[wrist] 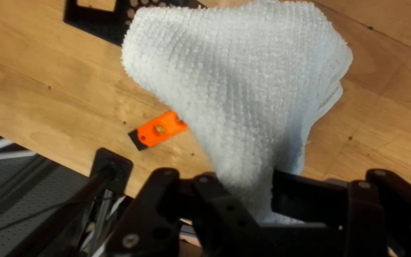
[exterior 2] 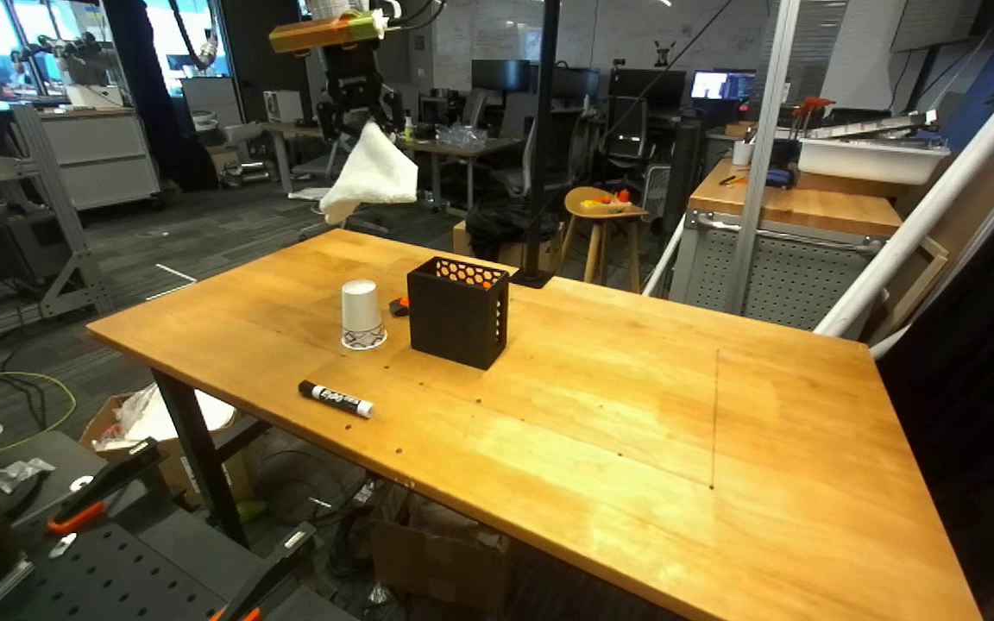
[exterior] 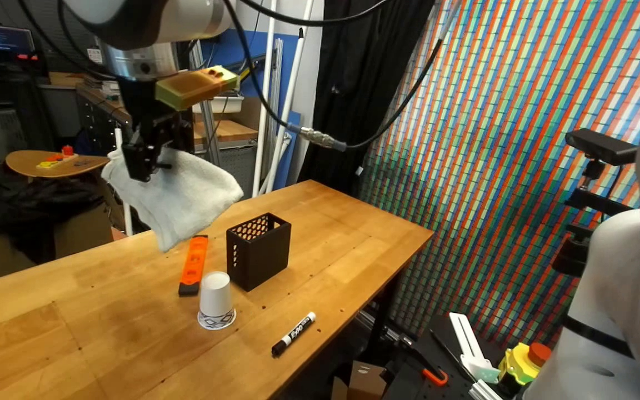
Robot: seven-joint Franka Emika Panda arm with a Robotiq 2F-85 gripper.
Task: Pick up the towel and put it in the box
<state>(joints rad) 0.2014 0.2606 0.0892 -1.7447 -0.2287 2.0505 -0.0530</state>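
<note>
Beneath your gripper (exterior: 153, 166) extends the table (exterior: 342, 233). Below the fingers, and clasped between them, hangs the towel (exterior: 186, 194), apparently clear of the wood, its loose part fanning wider than the box. The box (exterior: 259, 255), open-topped, stands lower than the gripper and off to one side; the fingers are not over it. Were you to let go short of that opening, the towel would likely miss or drape outside the rim; a fold snagging there could drag the box. The cup (exterior: 215, 294), upturned below the gripper and near the box, may topple if you carry the trailing corner low. The spirit level (wrist: 161, 128), partly covered by the towel in the wrist view, could be swept likewise. The marker (exterior: 294, 334), farther from the gripper than the cup, might roll if brushed.
</note>
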